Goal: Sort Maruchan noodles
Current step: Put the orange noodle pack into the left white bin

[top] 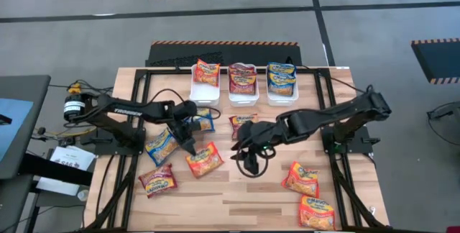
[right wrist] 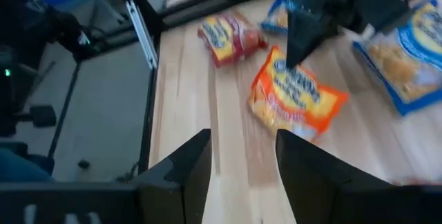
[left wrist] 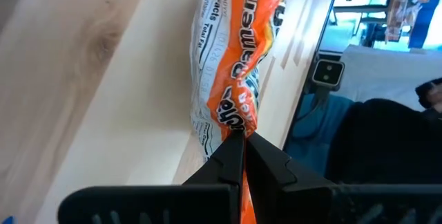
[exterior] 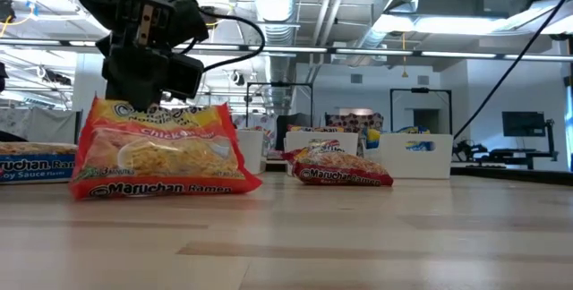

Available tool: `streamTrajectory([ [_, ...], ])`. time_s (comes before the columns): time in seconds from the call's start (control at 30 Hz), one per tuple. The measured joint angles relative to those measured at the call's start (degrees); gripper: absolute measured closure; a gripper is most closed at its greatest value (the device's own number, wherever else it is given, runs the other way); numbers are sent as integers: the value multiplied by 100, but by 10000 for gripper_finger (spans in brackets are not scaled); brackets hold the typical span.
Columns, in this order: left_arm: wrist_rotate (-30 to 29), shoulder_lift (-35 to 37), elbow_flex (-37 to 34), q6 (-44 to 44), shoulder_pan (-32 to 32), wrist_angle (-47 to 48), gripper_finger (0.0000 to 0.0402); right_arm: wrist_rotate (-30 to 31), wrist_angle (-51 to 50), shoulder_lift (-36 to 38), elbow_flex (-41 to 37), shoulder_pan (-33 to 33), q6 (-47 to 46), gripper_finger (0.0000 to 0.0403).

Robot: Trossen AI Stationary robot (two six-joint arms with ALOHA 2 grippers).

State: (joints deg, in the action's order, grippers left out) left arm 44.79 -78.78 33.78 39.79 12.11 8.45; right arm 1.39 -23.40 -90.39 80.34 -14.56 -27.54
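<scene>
Left gripper [top: 191,147] is pinched shut on the edge seam of an orange Maruchan packet [top: 204,160] near table centre. In the left wrist view the fingertips [left wrist: 238,156] meet on the crimped end of the packet, w/ the pack hanging from them and its far end near the wood. Grip at the seam is likely chosen because the flat crinkly body gives no purchase. Low view shows the pack on edge, face to camera, bottom edge touching the table [top: 237,197].

Right gripper [top: 251,162] moves just beside, over bare wood, fingers spread, holding nothing — judged as approaching the held pack.

Three white bins [top: 243,93] at the far edge hold sorted packs: orange in the left one, dark red in the middle, blue in the right. Probable destination for the held pack is the left bin.

Unsorted items: blue packet [top: 161,145] next to the left gripper, dark red packet [top: 157,180] nearer the front-left, dark red packet [top: 243,124] mid-table, two orange packets [top: 302,179] front-right.

Legible text: "Maruchan Ramen" on pack faces; "Chicken" partly; "Nutrition Facts" on the held pack's back; "TROSSEN" on the left arm.
</scene>
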Motion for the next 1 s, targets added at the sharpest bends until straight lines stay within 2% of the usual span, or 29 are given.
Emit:
streamTrajectory([
  [0.17,-11,0,0,66,-125,-71,401,2,1185,2,-660,14,685,216],
  [0.4,-14,-2,0,237,-123,-253,401,125,1270,-228,-852,91,1054,210],
  [0.7,28,-4,21,428,-123,-554,401,109,1628,-986,-840,406,1046,169],
  [1.0,45,-4,22,433,-123,-598,401,-420,1934,-1608,-823,874,827,169],
])
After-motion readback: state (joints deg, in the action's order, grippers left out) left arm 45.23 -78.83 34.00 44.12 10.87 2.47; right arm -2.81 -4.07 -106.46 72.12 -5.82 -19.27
